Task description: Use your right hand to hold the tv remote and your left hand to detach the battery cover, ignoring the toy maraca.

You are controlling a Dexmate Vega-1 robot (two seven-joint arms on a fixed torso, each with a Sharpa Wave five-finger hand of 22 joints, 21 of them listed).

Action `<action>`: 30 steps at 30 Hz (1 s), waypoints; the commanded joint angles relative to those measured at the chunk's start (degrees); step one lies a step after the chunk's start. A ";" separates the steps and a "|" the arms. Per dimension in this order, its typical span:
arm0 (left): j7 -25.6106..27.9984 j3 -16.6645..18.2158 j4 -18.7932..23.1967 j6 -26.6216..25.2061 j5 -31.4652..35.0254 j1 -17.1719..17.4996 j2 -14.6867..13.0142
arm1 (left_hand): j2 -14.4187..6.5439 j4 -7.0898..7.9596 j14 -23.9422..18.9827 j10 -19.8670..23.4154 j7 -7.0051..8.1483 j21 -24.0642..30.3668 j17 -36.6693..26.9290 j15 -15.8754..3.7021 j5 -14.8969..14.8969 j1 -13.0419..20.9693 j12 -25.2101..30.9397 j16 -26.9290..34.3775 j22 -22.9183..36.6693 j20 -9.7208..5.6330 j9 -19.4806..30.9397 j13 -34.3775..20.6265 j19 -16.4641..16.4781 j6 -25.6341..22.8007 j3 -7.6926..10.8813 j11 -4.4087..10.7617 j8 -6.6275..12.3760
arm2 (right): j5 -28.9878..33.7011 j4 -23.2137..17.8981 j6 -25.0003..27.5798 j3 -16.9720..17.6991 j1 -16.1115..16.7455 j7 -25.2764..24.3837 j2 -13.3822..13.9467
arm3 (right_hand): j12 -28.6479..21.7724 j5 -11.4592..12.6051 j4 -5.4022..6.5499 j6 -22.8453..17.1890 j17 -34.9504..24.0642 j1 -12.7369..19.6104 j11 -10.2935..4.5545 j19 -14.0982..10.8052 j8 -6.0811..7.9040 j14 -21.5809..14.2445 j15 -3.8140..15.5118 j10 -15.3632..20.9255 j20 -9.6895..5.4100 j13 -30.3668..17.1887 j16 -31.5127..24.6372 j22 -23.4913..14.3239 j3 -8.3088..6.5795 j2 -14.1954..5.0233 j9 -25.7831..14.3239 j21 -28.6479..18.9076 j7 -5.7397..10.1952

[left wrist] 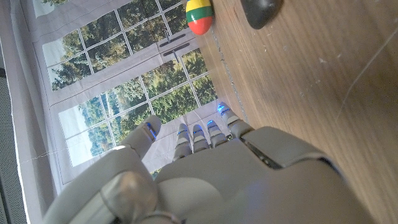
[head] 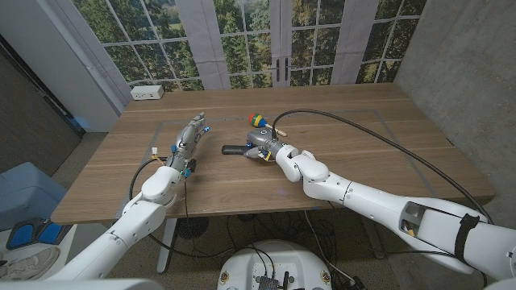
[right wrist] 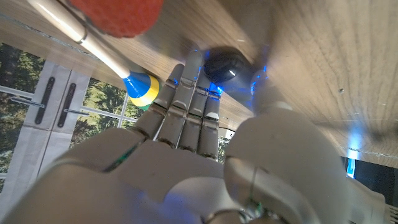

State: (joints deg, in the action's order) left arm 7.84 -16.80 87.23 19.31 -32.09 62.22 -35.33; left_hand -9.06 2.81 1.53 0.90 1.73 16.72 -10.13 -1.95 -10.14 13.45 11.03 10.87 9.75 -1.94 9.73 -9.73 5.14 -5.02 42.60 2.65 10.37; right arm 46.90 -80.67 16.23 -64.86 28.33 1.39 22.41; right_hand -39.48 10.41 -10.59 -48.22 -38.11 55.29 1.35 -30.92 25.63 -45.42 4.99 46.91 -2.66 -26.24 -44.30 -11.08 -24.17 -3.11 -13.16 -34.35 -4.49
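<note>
Wooden table (head: 355, 153): right hand (head: 264, 147) grasps the black tv remote (head: 235, 150) (toy maraca (head: 258, 121) just beyond); left hand (head: 190, 135), fingers apart, holds nothing, well apart from the remote.

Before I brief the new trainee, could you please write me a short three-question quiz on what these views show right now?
1. True or false: the left hand is gripping the tv remote.
2. Which hand is at the remote? A) left B) right C) both
3. Fill in: the toy maraca lies on the ______ table, just beyond the right hand.

Key
1. False. The left hand holds nothing, fingers extended, apart from the remote.
2. B. The right hand's fingers are at the remote's end; a full grip cannot be confirmed.
3. wooden
</note>
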 commanded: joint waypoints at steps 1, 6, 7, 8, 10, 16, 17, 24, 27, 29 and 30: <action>-0.29 -0.36 -0.02 -0.84 0.08 -0.81 -0.07 | -2.10 -0.34 -0.17 0.01 0.26 -0.16 0.02 -2.82 0.04 0.02 -0.06 -0.07 0.23 -2.01 0.13 -0.30 0.52 -0.35 0.02 0.00 -0.17 | -3.54 3.43 -4.58 1.33 0.96 -8.53 0.66 | -0.97 0.36 0.74 -10.25 -0.38 5.19 -10.46 -0.30 0.80 -0.84 7.54 11.94 -1.97 -7.15 0.25 -0.13 -0.88 -4.30 -0.71 -0.55 7.06; -0.49 -0.58 -0.18 -0.90 0.11 -1.19 0.05 | -2.09 -0.42 -0.18 0.05 0.18 -0.24 0.04 -2.86 0.05 0.07 -0.06 -0.08 0.23 -1.96 0.13 -0.30 0.57 -0.27 -0.02 0.08 -0.19 | -4.88 3.69 -7.43 2.47 1.78 -12.75 1.53 | -1.50 0.58 0.86 -10.30 -0.56 5.41 -10.84 -0.13 1.24 -1.14 7.58 12.21 -1.80 -7.89 0.71 -0.16 -0.97 -4.30 -1.17 -0.78 6.98; -0.49 -0.62 -0.21 -0.87 0.13 -1.24 0.10 | -2.09 -0.44 -0.22 0.04 0.20 -0.27 0.04 -2.83 0.06 0.09 -0.06 -0.07 0.23 -1.95 0.13 -0.30 0.58 -0.28 -0.03 0.10 -0.18 | -5.28 3.79 -8.08 2.74 1.89 -13.39 1.65 | -1.65 0.64 0.80 -10.30 -0.64 5.54 -10.72 -0.12 1.35 -1.30 7.66 12.31 -1.74 -8.07 0.77 -0.16 -0.99 -4.23 -1.29 -0.85 7.03; -0.47 -0.66 -0.19 -0.93 0.16 -1.27 0.10 | -2.08 -0.46 -0.23 0.04 0.22 -0.29 0.04 -2.84 0.06 0.10 -0.06 -0.07 0.23 -1.92 0.13 -0.30 0.58 -0.27 -0.04 0.09 -0.19 | -5.39 3.94 -8.63 2.95 2.08 -14.48 1.75 | -1.73 0.68 0.85 -10.43 -0.66 5.55 -10.69 -0.04 1.48 -1.35 7.60 12.32 -1.63 -8.20 0.88 -0.16 -1.01 -4.23 -1.37 -0.87 7.03; -0.44 -0.74 -0.20 -0.93 0.24 -1.34 0.15 | -2.08 -0.49 -0.24 0.05 0.23 -0.32 0.05 -2.85 0.06 0.12 -0.06 -0.08 0.23 -1.95 0.13 -0.30 0.60 -0.27 -0.06 0.09 -0.19 | -5.57 4.06 -9.63 3.41 2.46 -16.61 1.98 | -1.83 0.75 0.81 -10.50 -0.78 5.70 -10.79 0.05 1.65 -1.64 7.68 12.23 -1.61 -8.45 0.91 -0.16 -1.03 -4.16 -1.51 -0.94 7.04; -0.41 -0.92 -0.21 -1.01 0.35 -1.51 0.25 | -2.03 -0.62 -0.31 0.07 0.24 -0.44 0.07 -2.85 0.08 0.18 -0.06 -0.08 0.23 -1.93 0.13 -0.30 0.67 -0.25 -0.13 0.19 -0.18 | -6.36 4.71 -12.76 4.88 3.32 -22.21 2.39 | -2.37 0.99 1.04 -10.49 -1.17 5.69 -11.09 0.41 2.22 -2.30 7.63 12.22 -1.78 -9.46 1.34 -0.15 -0.92 -3.95 -2.11 -1.18 7.05; -0.42 -0.95 -0.20 -1.02 0.35 -1.53 0.26 | -2.02 -0.64 -0.33 0.08 0.24 -0.45 0.07 -2.88 0.09 0.19 -0.06 -0.07 0.23 -1.90 0.13 -0.30 0.68 -0.21 -0.15 0.18 -0.20 | -6.53 4.84 -13.25 5.13 3.46 -23.05 2.43 | -2.51 1.07 1.06 -10.49 -1.29 5.75 -11.20 0.40 2.36 -2.47 7.67 12.25 -1.79 -9.72 1.43 -0.15 -0.91 -3.92 -2.27 -1.29 7.07; -0.34 -1.15 -0.15 -1.23 0.43 -1.74 0.38 | -1.88 -0.83 -0.36 0.06 0.21 -0.58 0.10 -2.90 0.12 0.24 -0.07 -0.10 0.23 -1.89 0.13 -0.30 0.71 -0.19 -0.27 0.40 -0.19 | -6.99 5.94 -15.81 6.65 4.18 -28.96 2.26 | -3.00 1.35 1.13 -10.48 -1.79 5.89 -11.25 0.60 2.94 -3.03 7.70 12.13 -1.90 -10.76 1.83 -0.15 -0.84 -3.75 -2.88 -1.62 6.84; -0.33 -1.26 -0.20 -1.20 0.54 -1.87 0.45 | -1.69 -0.97 -0.37 0.06 0.21 -0.63 0.13 -2.84 0.15 0.25 -0.08 -0.12 0.23 -1.85 0.13 -0.31 0.77 -0.14 -0.39 0.52 -0.21 | -7.08 6.54 -16.59 7.30 4.48 -31.76 2.03 | -3.16 1.47 1.18 -10.35 -2.04 5.93 -11.44 0.72 3.14 -3.26 7.71 11.99 -2.02 -11.22 1.99 -0.15 -0.79 -3.71 -3.15 -1.75 6.89; -0.23 -1.29 -0.10 -1.25 0.62 -1.88 0.46 | -1.47 -1.13 -0.41 0.03 0.20 -0.67 0.16 -2.90 0.19 0.24 -0.09 -0.14 0.23 -1.82 0.13 -0.31 0.84 -0.11 -0.54 0.64 -0.21 | -7.06 7.00 -16.97 7.69 4.68 -33.76 1.80 | -3.29 1.54 1.26 -10.20 -2.17 5.89 -11.59 0.80 3.25 -3.29 7.66 11.95 -2.07 -11.53 2.18 -0.15 -0.76 -3.70 -3.33 -1.84 7.05; -0.22 -1.31 -0.08 -1.26 0.63 -1.90 0.47 | -1.43 -1.16 -0.42 0.03 0.22 -0.67 0.17 -2.90 0.19 0.24 -0.09 -0.14 0.23 -1.81 0.13 -0.31 0.86 -0.10 -0.57 0.67 -0.21 | -7.09 7.30 -17.20 7.87 4.74 -34.70 1.66 | -3.39 1.58 1.25 -10.17 -2.29 5.91 -11.81 0.79 3.33 -3.36 7.67 12.02 -2.06 -11.70 2.23 -0.15 -0.72 -3.63 -3.44 -1.92 7.06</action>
State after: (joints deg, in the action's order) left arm 7.45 -17.77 87.08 18.26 -31.73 60.66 -35.04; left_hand -9.06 1.93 1.53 0.90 1.73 16.06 -9.86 -1.95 -10.14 13.45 11.03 10.87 9.75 -2.06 9.73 -9.73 5.67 -5.02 42.04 2.65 10.15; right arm 40.51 -75.21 3.00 -59.53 31.98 -22.83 24.58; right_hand -42.33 10.46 -10.39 -50.58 -40.03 55.97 0.75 -30.46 28.56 -47.51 4.69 47.95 -2.65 -37.56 -42.29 -11.07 -23.97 -2.43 -14.93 -35.68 -5.22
